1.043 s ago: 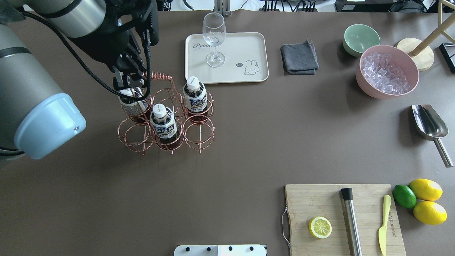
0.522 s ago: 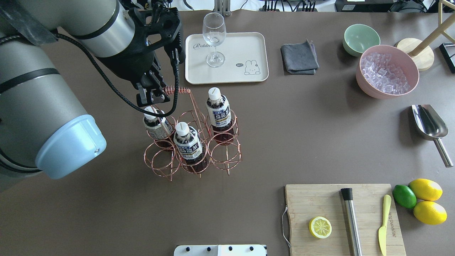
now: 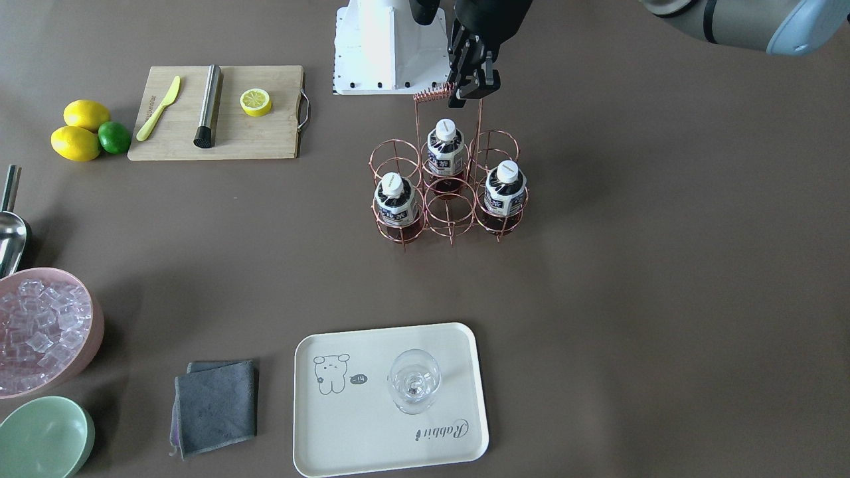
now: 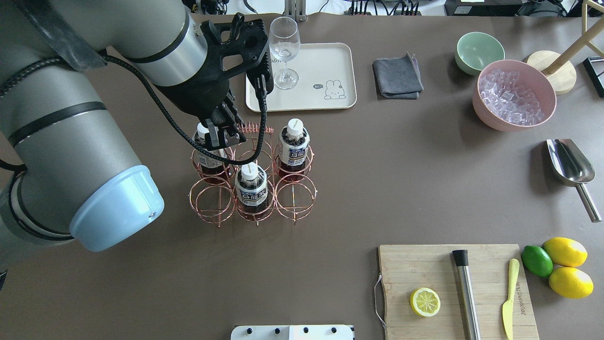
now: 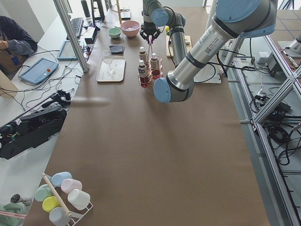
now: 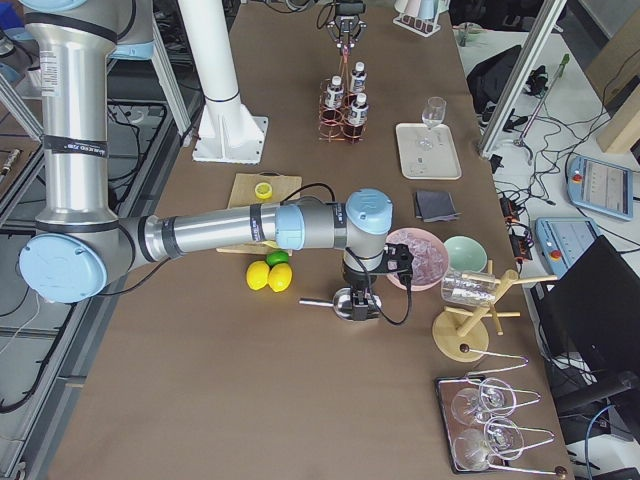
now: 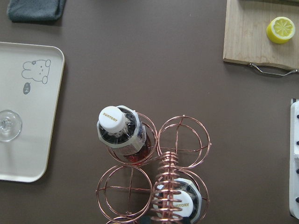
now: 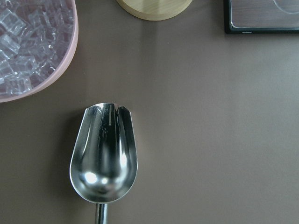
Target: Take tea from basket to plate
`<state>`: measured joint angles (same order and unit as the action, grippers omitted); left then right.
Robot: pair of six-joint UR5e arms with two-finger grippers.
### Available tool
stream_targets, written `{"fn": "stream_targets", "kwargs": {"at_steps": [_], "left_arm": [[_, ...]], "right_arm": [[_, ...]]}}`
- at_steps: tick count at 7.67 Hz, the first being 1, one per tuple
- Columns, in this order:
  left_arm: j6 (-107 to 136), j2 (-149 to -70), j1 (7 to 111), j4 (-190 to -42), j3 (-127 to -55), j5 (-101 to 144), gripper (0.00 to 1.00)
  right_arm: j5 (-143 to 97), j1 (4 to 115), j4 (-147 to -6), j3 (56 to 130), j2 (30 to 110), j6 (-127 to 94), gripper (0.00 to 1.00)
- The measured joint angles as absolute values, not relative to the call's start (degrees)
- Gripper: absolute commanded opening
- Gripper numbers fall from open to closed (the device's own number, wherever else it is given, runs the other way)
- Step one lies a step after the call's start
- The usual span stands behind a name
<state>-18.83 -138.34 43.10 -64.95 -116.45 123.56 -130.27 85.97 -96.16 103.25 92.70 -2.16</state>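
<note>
The left pincer is clamped on the coiled handle of the basket, three tea bottles inside. The right pincer hangs above a scoop; open or closed, I can't tell.

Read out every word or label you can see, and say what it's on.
"SUNTORY": bottle cap.
"Rabbit": tray, in script.
"hi~": the tray's speech bubble.
Bottle labels and the knife print: too small to read.
</note>
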Motion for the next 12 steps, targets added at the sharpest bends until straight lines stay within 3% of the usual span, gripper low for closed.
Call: {"fn": "stream_targets", "kwargs": {"at_steps": [3,6,10,12], "left_arm": [[-18.7,-139.8,41.8,-65.1,-114.8,122.0,0.00],[-17.0,-140.9,40.1,-65.9,-113.7,120.0,0.00],[-16.7,-141.0,39.5,-66.4,-113.3,119.1,0.00],[-16.6,-141.0,39.5,-66.4,-113.4,119.1,0.00]], "right_arm": [[-130.4,81.2,-88.3,103.0,89.2,-2.8,1.00],[-132.4,71.1,-81.7,103.1,76.8,-6.1,1.00],[-124.8,56.3,-59.0,103.1,70.4,-31.8,1.00],[-119.9,52.6,-55.4,103.1,65.3,-39.5,1.00]]}}
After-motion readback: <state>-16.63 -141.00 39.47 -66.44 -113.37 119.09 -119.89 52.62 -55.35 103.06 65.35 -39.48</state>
